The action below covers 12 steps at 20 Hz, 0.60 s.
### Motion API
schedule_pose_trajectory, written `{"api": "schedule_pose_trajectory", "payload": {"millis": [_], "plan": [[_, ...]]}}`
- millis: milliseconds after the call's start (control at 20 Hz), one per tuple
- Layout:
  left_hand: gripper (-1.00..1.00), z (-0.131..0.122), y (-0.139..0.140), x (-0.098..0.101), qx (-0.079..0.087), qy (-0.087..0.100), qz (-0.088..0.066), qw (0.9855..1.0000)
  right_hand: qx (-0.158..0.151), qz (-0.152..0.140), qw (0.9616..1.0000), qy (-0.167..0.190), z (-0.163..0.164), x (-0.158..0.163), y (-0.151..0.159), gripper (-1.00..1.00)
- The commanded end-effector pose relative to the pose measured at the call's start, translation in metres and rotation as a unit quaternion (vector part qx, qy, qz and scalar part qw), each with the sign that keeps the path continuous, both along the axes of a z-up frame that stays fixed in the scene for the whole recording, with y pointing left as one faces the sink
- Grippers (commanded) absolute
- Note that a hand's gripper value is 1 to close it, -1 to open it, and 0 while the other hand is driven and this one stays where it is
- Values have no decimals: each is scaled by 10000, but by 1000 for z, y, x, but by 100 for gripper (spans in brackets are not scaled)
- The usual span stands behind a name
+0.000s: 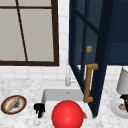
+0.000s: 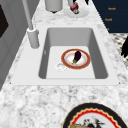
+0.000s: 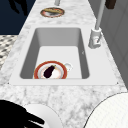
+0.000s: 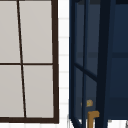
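Left hand (image 1: 39, 109) hovers at the sink (image 1: 60, 95) left rim, fingers slack, empty. Right hand (image 1: 125, 100) sits by the right plate (image 1: 115, 108) (grip: can't tell). I judge a pre-reach stage; any next move needs clearance from the open cabinet door (image 1: 102, 62).

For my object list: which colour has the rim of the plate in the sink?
The plate has a red-orange rim, clearest in the left side view.

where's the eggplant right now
The eggplant lies on the red-rimmed plate on the floor of the sink, beside the drain. In the right side view it sits at the basin's near left corner.
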<state>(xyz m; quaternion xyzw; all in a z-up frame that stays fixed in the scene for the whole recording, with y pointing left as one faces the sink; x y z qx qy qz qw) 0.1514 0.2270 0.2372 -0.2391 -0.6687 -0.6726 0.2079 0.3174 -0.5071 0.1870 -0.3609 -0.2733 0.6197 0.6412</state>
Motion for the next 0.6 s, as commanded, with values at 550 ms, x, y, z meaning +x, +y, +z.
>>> {"api": "schedule_pose_trajectory", "payload": {"millis": [550], "plan": [[0, 0, 0, 0, 0, 0, 0, 10000, -54, 88, 9999, 73, -9, -12, 16, -100]]}}
